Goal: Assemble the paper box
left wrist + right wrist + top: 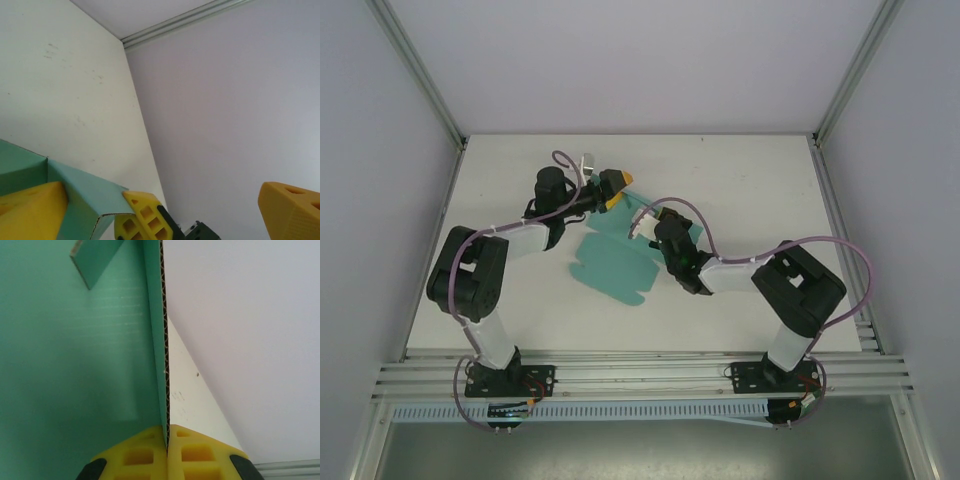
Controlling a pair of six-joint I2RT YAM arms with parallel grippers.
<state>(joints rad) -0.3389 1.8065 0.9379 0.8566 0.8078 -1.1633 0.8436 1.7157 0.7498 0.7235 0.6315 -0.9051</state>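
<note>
Two robot arms meet over a white table [740,180], with the paper box [610,265] between them as a partly folded, die-cut sheet of plain teal-green card. Most of the sheet lies on the tabletop near the middle, just ahead of the arms' elbows. Its far-right portion is lifted off the surface towards the grippers.

The right gripper [167,440] is clenched on the card. In the right wrist view its two yellow lattice fingers [200,455] are pressed together on the sheet's raw edge. The corrugated core shows as a thin brown line running straight up from between them. A broad teal panel fills the left of that view, and a narrow flap [97,260] angles across the top.

The left gripper [618,186] hovers at the sheet's far edge with its jaws spread wide, grasping nothing. In the left wrist view its yellow fingers [292,212] stand well apart. The one at lower left sits against a folded teal panel [75,192], though contact cannot be confirmed. A further yellow lattice piece [142,217] sits at that panel's bent edge; which gripper it belongs to cannot be told.

Purple cables [820,242] loop along both arms, whose bases are bolted to an aluminium rail [640,372] at the near edge. Pale walls close in the table on three sides.
</note>
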